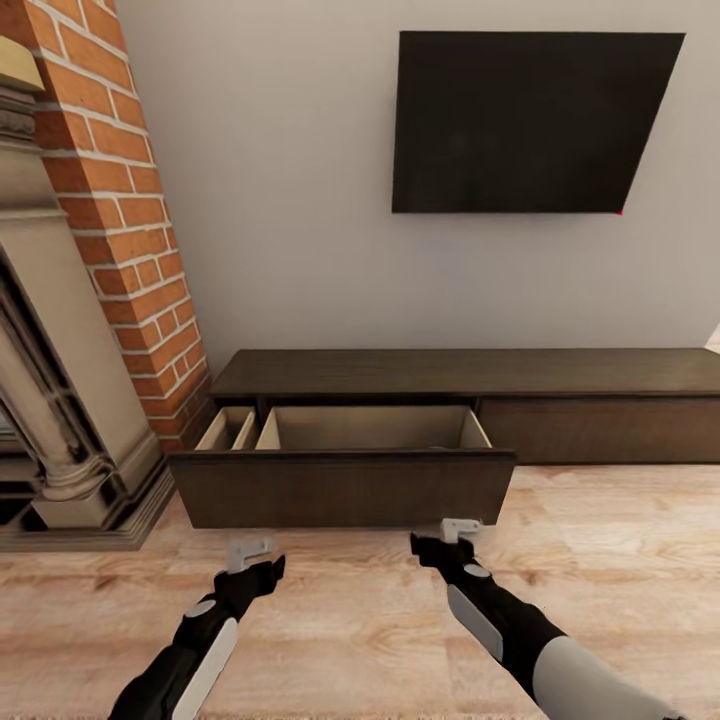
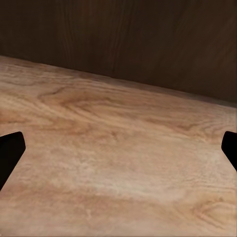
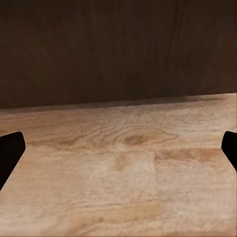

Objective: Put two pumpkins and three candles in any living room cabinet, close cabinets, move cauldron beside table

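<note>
The long, low, dark-brown cabinet [image 1: 560, 372] runs along the pale wall. Its left drawer is pulled out, and the wide front [image 1: 340, 488] stands over the plank floor. The pale beige divided interior [image 1: 372, 428] has its bottom hidden behind the front. My left gripper [image 1: 248, 552] hovers open just in front of the drawer front's left half. My right gripper [image 1: 458, 530] is open close to its right end. In the wrist views each gripper [image 2: 118, 153] [image 3: 118, 153] faces the dark drawer front over the floor, fingertips [image 2: 10, 150] [image 3: 10, 150] wide apart. The candles are out of view.
A stone-coloured fireplace surround [image 1: 60, 400] and a red brick chimney [image 1: 125, 200] stand at the left, right beside the open drawer. A black television [image 1: 520, 120] hangs on the wall above the cabinet. Light wood floor [image 1: 350, 630] stretches below and to the right.
</note>
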`<state>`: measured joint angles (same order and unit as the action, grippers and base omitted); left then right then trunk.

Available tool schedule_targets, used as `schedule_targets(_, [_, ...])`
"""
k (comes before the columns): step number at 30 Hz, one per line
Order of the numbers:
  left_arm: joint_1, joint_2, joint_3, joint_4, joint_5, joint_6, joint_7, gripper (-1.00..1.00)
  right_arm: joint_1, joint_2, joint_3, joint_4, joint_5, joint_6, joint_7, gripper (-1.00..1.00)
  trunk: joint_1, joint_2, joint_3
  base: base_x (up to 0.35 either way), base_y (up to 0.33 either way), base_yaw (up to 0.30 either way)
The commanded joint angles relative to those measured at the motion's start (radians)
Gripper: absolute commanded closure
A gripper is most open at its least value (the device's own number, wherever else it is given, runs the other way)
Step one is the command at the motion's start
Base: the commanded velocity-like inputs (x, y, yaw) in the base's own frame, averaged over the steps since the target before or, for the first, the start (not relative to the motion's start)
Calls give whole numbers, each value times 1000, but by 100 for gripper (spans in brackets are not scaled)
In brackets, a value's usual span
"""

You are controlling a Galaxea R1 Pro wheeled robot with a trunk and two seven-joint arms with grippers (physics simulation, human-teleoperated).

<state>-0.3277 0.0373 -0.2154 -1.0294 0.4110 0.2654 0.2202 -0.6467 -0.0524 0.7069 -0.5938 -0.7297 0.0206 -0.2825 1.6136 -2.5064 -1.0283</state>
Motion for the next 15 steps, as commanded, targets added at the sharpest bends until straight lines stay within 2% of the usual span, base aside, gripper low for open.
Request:
schedule_targets(1, [-1,1,-6,2,9,-5,10,-100,13,-1,17,-2,-6,-34,-11,-100,0,-1,-5,0,0,0])
schedule_targets(6, [-1,1,-9,7,7,-17,10,-100,40,-1,30,3,-6,-110,-13,-100,2,-2,-24,0,0,0])
schedule_targets(9, [-1,0,-13,8,8,-18,10,-100,43,-1,33,2,-2,-135,-13,-100,4,-3,-36,0,0,0])
schedule_targets(12, [-1,1,-15,8,6,-18,10,-100,44,0,34,2,-2,-205,-7,-100,5,-3,-47,0,0,0])
schedule_targets(15, [-1,1,-16,6,5,-18,10,-100,44,0,35,1,-1,-228,-2,-100,6,-4,-59,0,0,0])
